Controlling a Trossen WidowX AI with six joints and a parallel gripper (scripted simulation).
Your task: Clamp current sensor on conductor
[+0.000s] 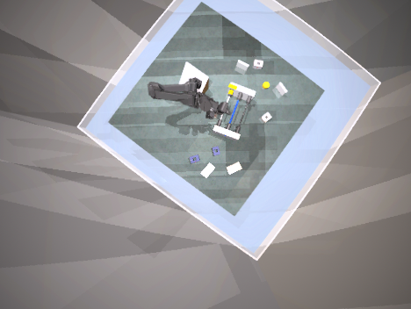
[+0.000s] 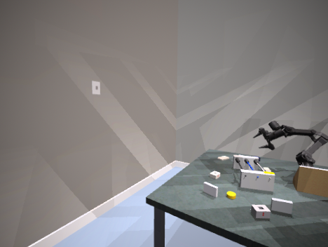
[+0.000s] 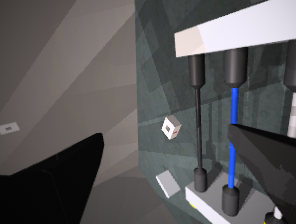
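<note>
A rack (image 1: 227, 132) (image 2: 252, 182) (image 3: 245, 27) carries a black conductor (image 3: 198, 130), a blue conductor (image 1: 234, 112) (image 3: 234, 105) and a white conductor (image 3: 293, 117). The LOAD lettering is not legible. A pale block (image 2: 267, 170), possibly the open sensor, shows partly behind the rack's near end in the exterior view; its arrow cannot be made out. No sensor shows between the fingers in the wrist view. My gripper (image 2: 257, 142) (image 3: 165, 134) is open and empty, high above the rack. In the wrist view one finger overlaps the blue conductor; in the top view the arm hides the area beside the white conductor.
White boxes with square holes (image 1: 266, 117) (image 2: 261, 212) (image 3: 171, 127), upright plates (image 1: 281, 89) (image 2: 210, 189) and a yellow disc (image 1: 266, 85) (image 2: 231, 195) stand around the rack. Blue blocks (image 1: 194, 159) and white blocks (image 1: 234, 168) lie beyond it. A brown-sided panel (image 2: 313, 180) stands near the arm's base.
</note>
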